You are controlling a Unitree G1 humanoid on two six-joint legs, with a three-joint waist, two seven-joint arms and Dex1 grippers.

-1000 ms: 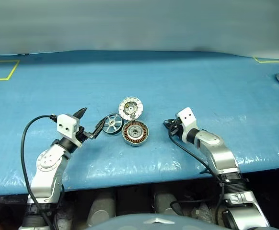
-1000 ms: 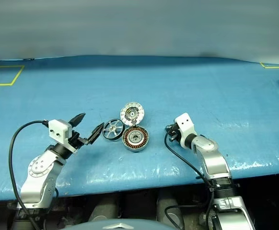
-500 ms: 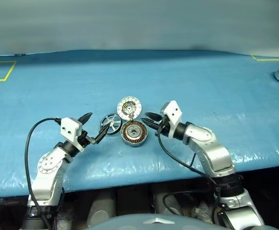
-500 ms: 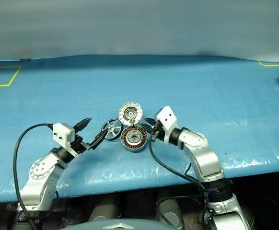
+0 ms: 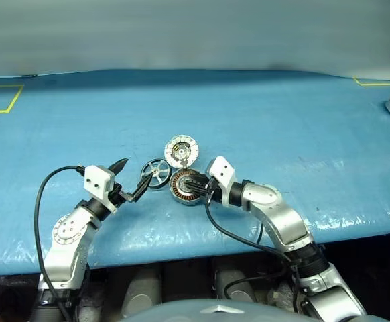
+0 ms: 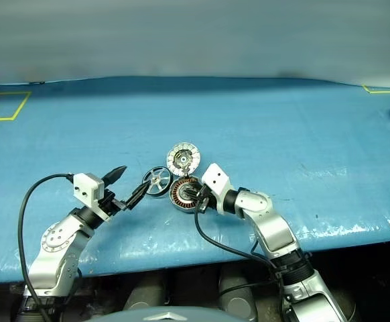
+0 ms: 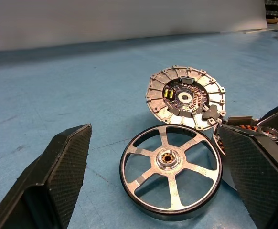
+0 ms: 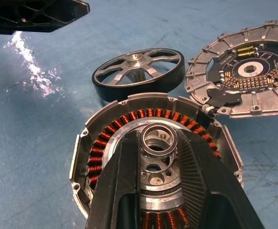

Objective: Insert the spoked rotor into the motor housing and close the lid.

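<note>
Right, spoked rotor (image 7: pixel 170 171) beside the motor housing (image 8: pixel 153 167) looks stiff, smooth-rimmed, best pinched across rim; left gripper (image 5: pixel 131 178) jaws wide, empty, right gripper (image 5: pixel 196 186) narrowed, gripping a small silver ring over the housing's middle.

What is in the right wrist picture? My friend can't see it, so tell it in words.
The right gripper is closed on a small silver ring over the middle of the motor housing, a round metal cup ringed with copper coils, on a blue table. Behind it stand the spoked rotor and the lid, its speckled face showing. A black finger of the other gripper shows too.
</note>
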